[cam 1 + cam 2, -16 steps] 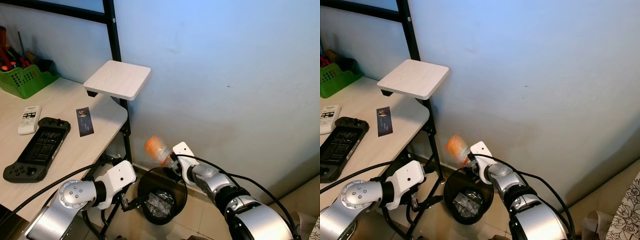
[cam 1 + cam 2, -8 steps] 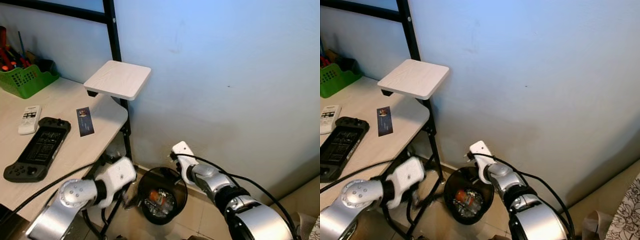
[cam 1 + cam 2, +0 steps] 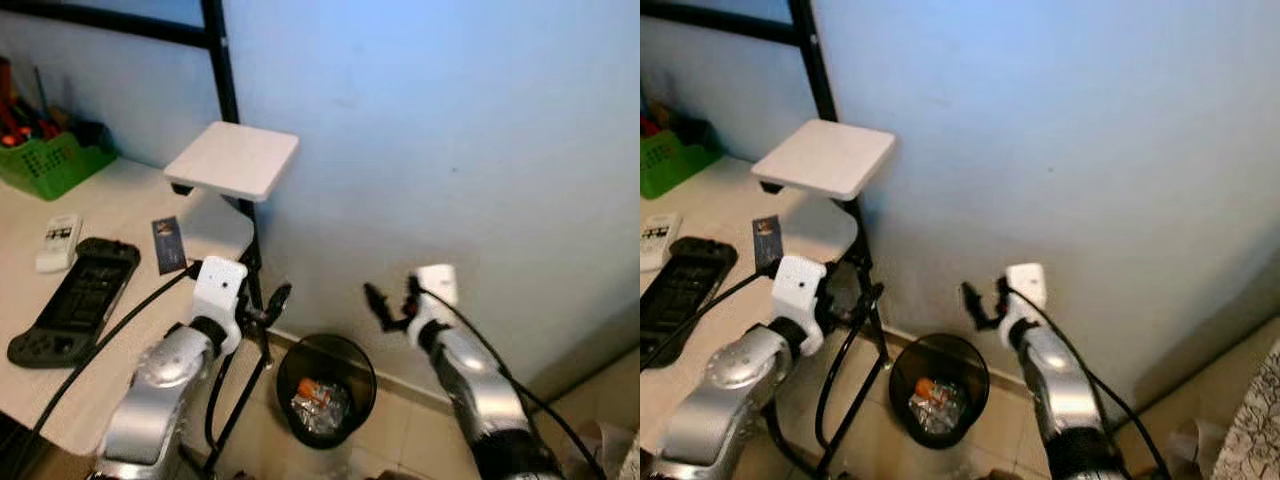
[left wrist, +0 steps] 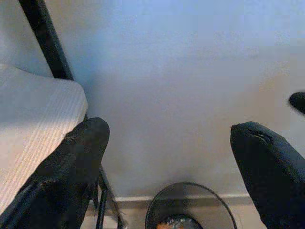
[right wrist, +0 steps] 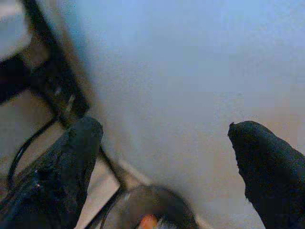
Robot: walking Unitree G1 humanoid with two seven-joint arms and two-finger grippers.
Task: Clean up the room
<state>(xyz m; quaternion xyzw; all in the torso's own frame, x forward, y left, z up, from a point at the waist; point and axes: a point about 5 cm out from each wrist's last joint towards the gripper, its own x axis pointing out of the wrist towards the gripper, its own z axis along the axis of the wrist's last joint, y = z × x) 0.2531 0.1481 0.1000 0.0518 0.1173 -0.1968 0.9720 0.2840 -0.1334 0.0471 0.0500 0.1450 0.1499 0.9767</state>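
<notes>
**Left eye view: the orange thing is in the bin, both my hands are empty**

In the left eye view I see the black bin (image 3: 326,388) on the floor by the wall. An orange thing (image 3: 312,389) lies inside it, on top of some shiny crumpled trash. I think that bit of tidying is done.

My right gripper (image 3: 390,302) is up above the bin, near the wall. Its two black fingers are spread wide and hold nothing. My left gripper (image 3: 272,301) is up too, beside the black leg of the desk (image 3: 120,205). Its fingers are wide apart and empty as well.

Next I would look for more mess. On the desk lie a black game pad (image 3: 72,298), a white remote (image 3: 59,241), a small dark card (image 3: 169,244) and a green basket (image 3: 50,165). To do this well I should pull both arms back slowly, away from the desk leg and the wall, so I bump nothing.

The pictures are a little blurry. I cannot tell what the orange thing really is. The floor under the desk is hidden.
</notes>
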